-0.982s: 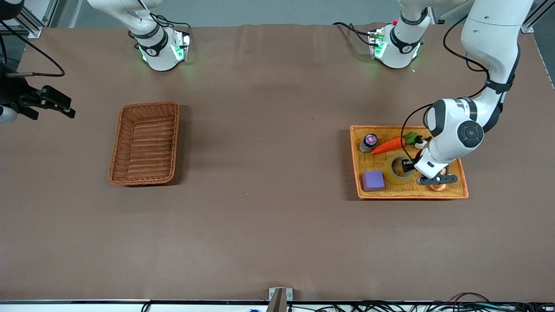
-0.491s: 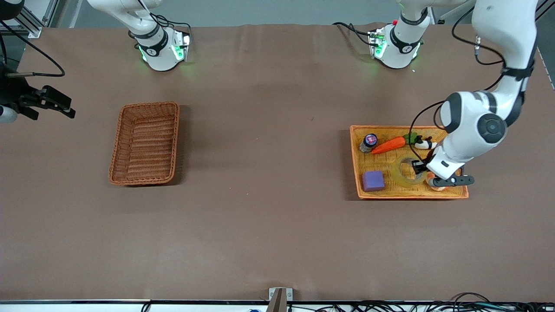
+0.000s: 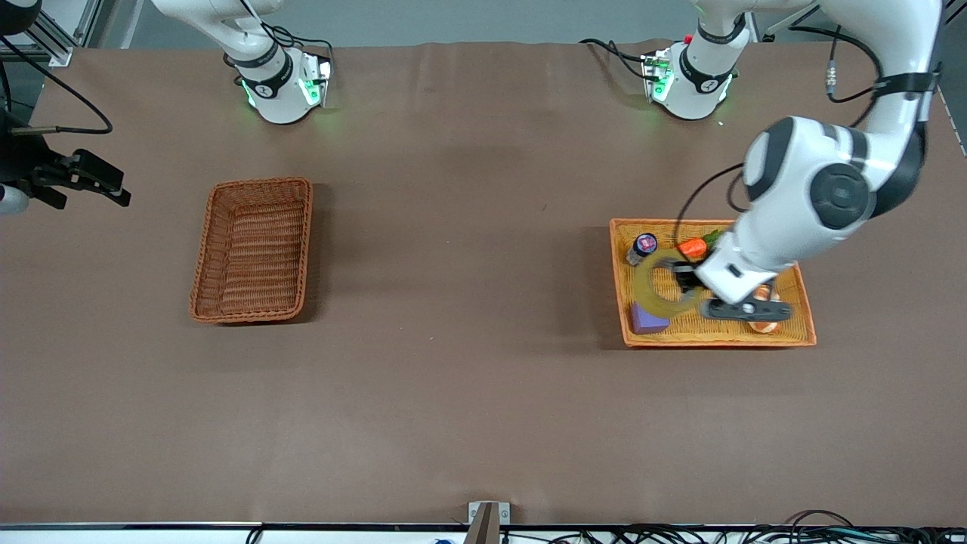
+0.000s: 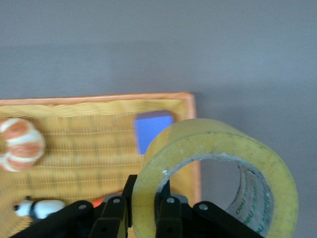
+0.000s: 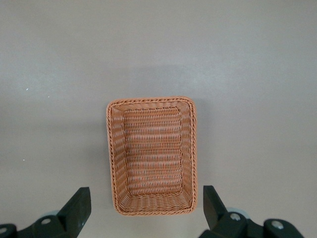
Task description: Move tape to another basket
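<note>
The left end effector (image 3: 684, 278) hangs above the orange-yellow tray (image 3: 804, 317) at the left arm's end of the worktop (image 3: 468, 393), and it is clamped on the tape (image 3: 656, 291). The left wrist view shows its two fingers (image 4: 169, 218) pinching the wall of the tape (image 4: 218, 168), one outside the ring and one inside it against the grey core. The yellowish roll is lifted clear of the tray floor, held up in the air over the tray's edge that faces the middle of the worktop, partly covering the purple cube (image 3: 648, 321) from the front camera.

In the tray, the purple cube lies in the corner nearest the front camera, on the side toward the middle of the worktop. A small dark bottle (image 3: 642, 248) stands in the corner farther from that camera, and a toy carrot (image 3: 692, 247) lies just beside it, partly hidden by the left arm. An orange-and-white striped round thing (image 4: 20, 145) and a small black-and-white figure (image 4: 39, 208) show in the left wrist view, also on the tray floor.

The reddish-brown basket (image 3: 253, 249) sits toward the right arm's end of the worktop, well apart from the tray, with nothing in it. The right end effector (image 5: 147, 208) waits high above that basket with its fingers (image 5: 77, 208) spread wide and holding nothing.
</note>
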Robot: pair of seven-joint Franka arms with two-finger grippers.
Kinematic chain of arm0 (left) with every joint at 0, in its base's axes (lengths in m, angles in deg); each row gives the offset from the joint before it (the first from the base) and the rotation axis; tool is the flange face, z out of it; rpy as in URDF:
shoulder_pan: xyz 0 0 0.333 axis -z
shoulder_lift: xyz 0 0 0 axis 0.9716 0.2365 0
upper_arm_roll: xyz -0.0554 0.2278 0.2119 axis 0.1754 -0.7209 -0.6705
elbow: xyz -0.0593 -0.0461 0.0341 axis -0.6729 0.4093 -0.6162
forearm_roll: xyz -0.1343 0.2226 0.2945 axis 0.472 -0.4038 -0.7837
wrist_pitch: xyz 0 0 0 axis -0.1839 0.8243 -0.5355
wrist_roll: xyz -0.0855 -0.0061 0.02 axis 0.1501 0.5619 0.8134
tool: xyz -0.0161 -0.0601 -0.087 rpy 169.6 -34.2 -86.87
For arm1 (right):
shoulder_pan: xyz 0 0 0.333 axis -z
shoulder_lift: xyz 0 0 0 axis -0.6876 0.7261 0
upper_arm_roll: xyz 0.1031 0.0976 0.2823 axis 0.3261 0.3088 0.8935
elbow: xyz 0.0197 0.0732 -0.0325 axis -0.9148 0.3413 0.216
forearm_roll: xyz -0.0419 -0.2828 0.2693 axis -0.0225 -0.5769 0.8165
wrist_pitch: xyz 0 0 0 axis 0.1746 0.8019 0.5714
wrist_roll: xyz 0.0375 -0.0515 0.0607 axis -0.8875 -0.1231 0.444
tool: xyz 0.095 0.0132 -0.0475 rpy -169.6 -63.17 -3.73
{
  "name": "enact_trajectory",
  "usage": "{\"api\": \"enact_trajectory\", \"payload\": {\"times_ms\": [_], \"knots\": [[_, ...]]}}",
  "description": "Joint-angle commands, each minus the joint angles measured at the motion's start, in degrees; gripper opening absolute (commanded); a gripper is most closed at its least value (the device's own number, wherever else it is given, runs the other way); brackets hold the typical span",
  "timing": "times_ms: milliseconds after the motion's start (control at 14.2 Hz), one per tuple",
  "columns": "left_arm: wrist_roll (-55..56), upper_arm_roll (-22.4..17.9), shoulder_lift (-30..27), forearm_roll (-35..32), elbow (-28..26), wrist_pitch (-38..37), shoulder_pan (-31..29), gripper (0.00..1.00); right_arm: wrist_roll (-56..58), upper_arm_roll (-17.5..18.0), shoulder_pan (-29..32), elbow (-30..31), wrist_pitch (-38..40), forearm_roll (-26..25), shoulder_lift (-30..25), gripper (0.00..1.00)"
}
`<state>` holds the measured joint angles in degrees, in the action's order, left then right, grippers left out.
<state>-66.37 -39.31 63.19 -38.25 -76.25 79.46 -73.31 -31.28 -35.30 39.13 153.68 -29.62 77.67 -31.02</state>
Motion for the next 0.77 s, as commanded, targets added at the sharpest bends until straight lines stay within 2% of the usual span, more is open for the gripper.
{"api": "enact_trajectory", "payload": {"times_ms": [0, 281, 351, 491, 702], "knots": [[8.3, 7.9, 5.6, -4.5, 5.7, -1.4, 0.2, 0.00, -0.3, -0.1, -0.3, 0.7, -0.3, 0.3, -0.8, 1.00], [22.9, 18.2, 14.0, -12.3, 11.5, -1.4, 2.2, 0.00, -0.3, -0.2, 0.0, 0.7, -0.4, 0.3, -0.8, 1.00], [25.1, 20.5, 16.1, -13.3, 12.5, -1.4, 2.9, 0.00, -0.3, -0.3, 0.2, 0.7, -0.3, 0.3, -0.8, 1.00], [29.0, 25.1, 22.8, -13.2, 18.1, -1.4, 4.1, 0.00, -0.4, -0.4, 0.2, 0.7, -0.3, 0.3, -0.7, 1.00], [31.6, 24.2, 33.1, -14.8, 27.7, -1.3, 12.3, 0.00, -0.4, -0.4, 0.3, 0.7, -0.5, 0.3, -0.7, 1.00]]}}
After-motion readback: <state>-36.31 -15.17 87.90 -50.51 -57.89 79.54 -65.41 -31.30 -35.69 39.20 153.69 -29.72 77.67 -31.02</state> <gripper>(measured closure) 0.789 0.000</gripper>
